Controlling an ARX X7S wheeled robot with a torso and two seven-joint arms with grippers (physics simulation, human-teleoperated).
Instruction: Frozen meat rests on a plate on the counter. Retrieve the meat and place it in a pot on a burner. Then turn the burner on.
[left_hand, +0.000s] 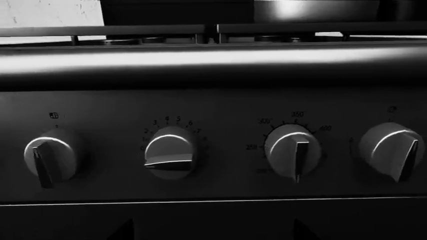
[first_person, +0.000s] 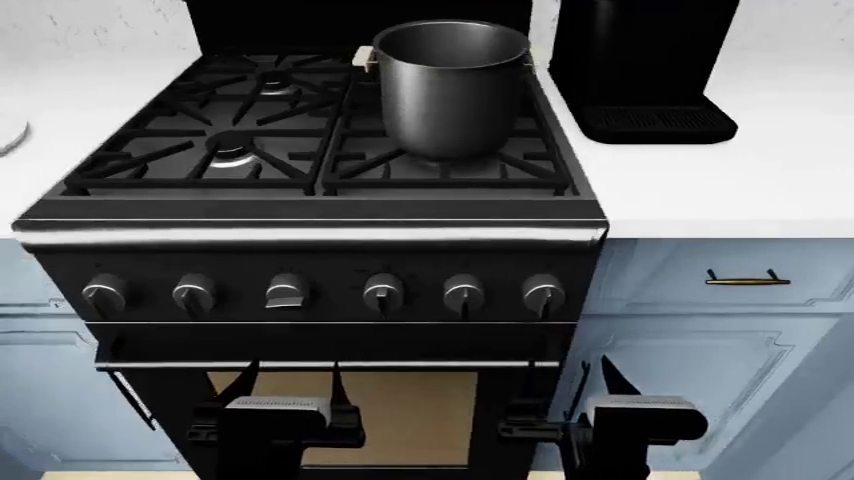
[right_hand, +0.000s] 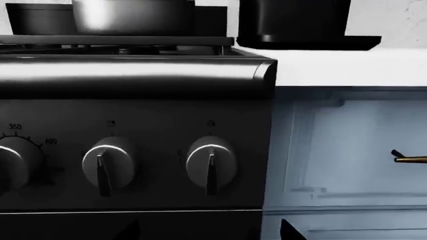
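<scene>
The pot (first_person: 451, 88) stands straight up on the stove, on the black grate (first_person: 441, 160) at the back right side, so its long way runs up and down and its open mouth points at the ceiling. One small cream handle (first_person: 362, 57) pokes out on its left side. I cannot see inside it, so I cannot tell if the meat is in there, and I see no meat anywhere in my pictures. Only a thin white edge at the far left of the counter (first_person: 747, 180) might be the plate (first_person: 11, 133). The burner under the pot is hidden by it. Below, six silver knobs sit in a row on the stove front. Five point straight down, but the third knob from the left (first_person: 286, 292) is turned sideways (my left wrist camera shows it lying flat too). I judge that fetching the meat is the step in hand, yet I cannot tell which burner that turned knob feeds. To do the burner step well later, I should check that the knob matches the burner under the pot, then pinch it square from the front and twist slowly. My left gripper (first_person: 291, 375) and right gripper (first_person: 574, 375) hang low in front of the oven door, well under the knobs, holding nothing. Their fingers look spread apart.
</scene>
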